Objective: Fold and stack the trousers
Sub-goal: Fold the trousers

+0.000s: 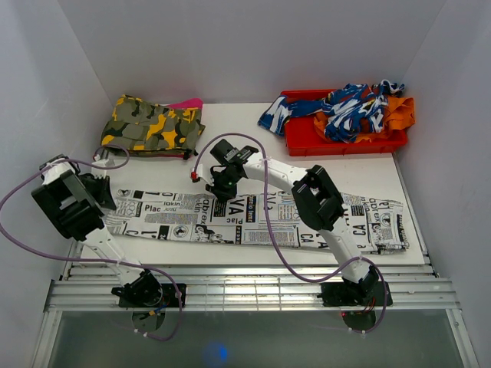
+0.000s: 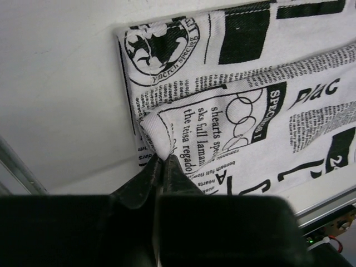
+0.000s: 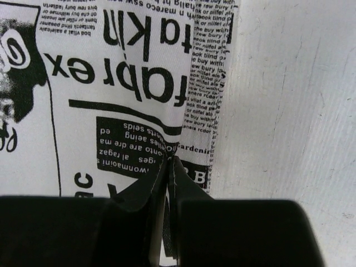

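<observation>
We see a white surface (image 1: 230, 126) closed in by plain white walls (image 1: 253, 46) at the left, back and right of the overhead frame. Metal rails (image 1: 253, 287) run along its lower edge, where both arms are bolted.

The trousers (image 1: 169, 218), white cloth covered in black newspaper print, lie flat across the middle of the frame. Their long axis runs left to right, and the right end sits slightly lower in the frame than the left. One end reaches the left arm and the other stops near the right edge of the surface. We cannot tell which end is the waist.

At the upper left, a folded camouflage garment (image 1: 152, 126) rests against the back wall, with a bit of pink cloth (image 1: 188, 103) showing at its right corner.

At the left end of the trousers, the left claw (image 2: 163, 162) is pressed together on a raised corner of the printed cloth. The left wrist view shows the fabric pulled up into a small peak between the fingertips.

Near the centre of the frame, the right claw (image 3: 169, 161) is also pressed together. Its tips pinch the cloth just inside the edge of the trousers, and in the overhead view that is the upper edge.

At the upper right, a red bin (image 1: 307, 142) holds a tangled blue-and-white garment (image 1: 349, 107), which spills over the bin's left rim. An orange cloth (image 1: 399, 113) is bunched at the bin's right end. The bin and the camouflage garment both sit apart from the trousers.
</observation>
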`<state>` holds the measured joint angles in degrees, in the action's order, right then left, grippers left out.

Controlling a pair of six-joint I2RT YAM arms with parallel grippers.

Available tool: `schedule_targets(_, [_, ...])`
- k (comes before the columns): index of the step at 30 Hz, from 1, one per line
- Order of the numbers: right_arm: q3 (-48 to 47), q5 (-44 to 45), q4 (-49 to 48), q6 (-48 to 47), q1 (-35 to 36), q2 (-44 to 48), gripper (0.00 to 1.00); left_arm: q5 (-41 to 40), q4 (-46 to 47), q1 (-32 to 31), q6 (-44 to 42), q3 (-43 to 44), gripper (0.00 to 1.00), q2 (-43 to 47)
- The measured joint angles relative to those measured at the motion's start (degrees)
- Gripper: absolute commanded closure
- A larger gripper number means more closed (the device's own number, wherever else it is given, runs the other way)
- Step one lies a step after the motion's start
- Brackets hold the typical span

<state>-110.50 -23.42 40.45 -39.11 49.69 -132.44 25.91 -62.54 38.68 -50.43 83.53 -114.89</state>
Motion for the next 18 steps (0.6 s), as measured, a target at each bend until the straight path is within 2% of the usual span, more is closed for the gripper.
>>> schedule_targets(16, [0.7, 1.3, 0.0, 0.1, 0.3, 0.9, 0.92, 6.3, -6.1, 2.8, -2.3, 1.3, 1.0, 9.2])
schedule_targets(18, [0.7, 1.7, 0.0, 0.1, 0.3, 0.9, 0.89, 6.3, -6.3, 2.8, -2.3, 1.3, 1.0, 9.2])
